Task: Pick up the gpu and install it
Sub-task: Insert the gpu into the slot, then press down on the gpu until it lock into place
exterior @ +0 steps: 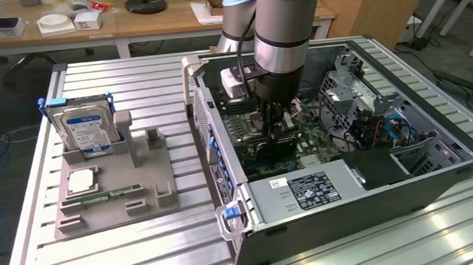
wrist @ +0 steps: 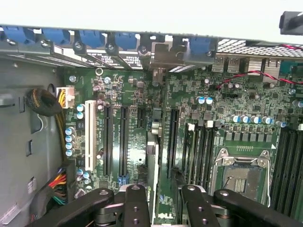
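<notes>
My gripper (exterior: 275, 125) reaches down inside the open computer case (exterior: 433, 177), just above the green motherboard (wrist: 137, 94). The gpu (wrist: 152, 161) shows edge-on as a slim dark strip running between my two black fingers (wrist: 137, 203), and the gripper (wrist: 163, 210) is part open around it. Its silvery bracket end (wrist: 161, 60) lies at the row of blue-clipped slot covers along the case's rear wall. The card stands upright over the black expansion slots (wrist: 124, 137), in line with them. In the exterior view the gpu (exterior: 271, 147) appears as a dark slab below the fingers, low over the board.
On the grey holder (exterior: 143, 207) at the exterior view's left stand a blue-labelled hard drive (exterior: 86, 131), a processor chip (exterior: 83, 180) and a green memory stick (exterior: 114, 192). The power supply (exterior: 304, 189), drive cage (exterior: 356, 90) and cables crowd the case. An empty processor socket (wrist: 241, 175) lies beside the memory slots.
</notes>
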You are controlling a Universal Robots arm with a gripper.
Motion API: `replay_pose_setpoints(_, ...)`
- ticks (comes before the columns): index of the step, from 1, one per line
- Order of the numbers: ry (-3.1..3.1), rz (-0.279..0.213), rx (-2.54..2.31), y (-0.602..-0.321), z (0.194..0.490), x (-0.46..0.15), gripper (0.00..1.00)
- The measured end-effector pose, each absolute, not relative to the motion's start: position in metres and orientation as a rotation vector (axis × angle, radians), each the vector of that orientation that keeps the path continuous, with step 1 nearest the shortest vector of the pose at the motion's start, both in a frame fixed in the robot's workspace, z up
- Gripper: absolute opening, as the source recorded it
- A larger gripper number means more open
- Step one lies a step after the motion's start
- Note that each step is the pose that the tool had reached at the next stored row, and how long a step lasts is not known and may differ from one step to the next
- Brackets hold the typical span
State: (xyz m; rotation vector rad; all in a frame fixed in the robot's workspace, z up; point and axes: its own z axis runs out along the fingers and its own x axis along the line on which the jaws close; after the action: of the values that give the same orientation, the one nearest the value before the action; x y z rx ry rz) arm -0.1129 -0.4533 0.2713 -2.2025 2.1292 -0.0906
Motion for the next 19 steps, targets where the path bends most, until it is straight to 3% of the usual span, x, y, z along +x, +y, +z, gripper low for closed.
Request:
replay_pose_setpoints(3,2.129,-0.091,-2.203,-0.4533,0.2715,-0.1129,0.25)
replay_pose_setpoints(5,2.129,-0.091,-2.203,-0.4533,0.2714,-0.1129,0.13)
replay_pose_setpoints(7,2.129,-0.091,-2.203,-0.4533,0.2714,-0.1129,0.10)
replay_pose_setpoints(19,2.129,-0.091,-2.203,-0.4533,0.2714,-0.1129,0.10)
